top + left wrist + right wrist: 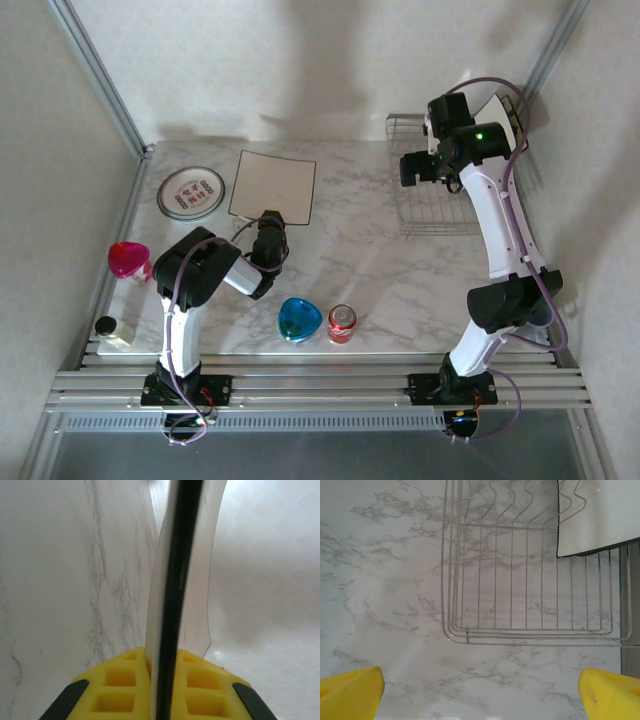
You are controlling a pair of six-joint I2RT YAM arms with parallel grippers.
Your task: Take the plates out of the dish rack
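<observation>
Left of the table's (pixel 390 270) middle, the left gripper (pixel 270 228) pinches the near edge of a square plate (pixel 272 183). At the far right corner the right gripper (pixel 480 692), jaws spread, hovers over the dish rack (pixel 530 630). A white plate (pixel 595 515) stands in the rack just beyond it, nearer this arm.

The left arm (pixel 185 300) and right arm (pixel 500 220) have white links and black joints, with thin purple cables (pixel 490 80) along them. A green light (pixel 479 134) sits on the right wrist. The left hand (pixel 165 677) and right hand (pixel 480 695) have yellow pads (pixel 122 685).
</observation>
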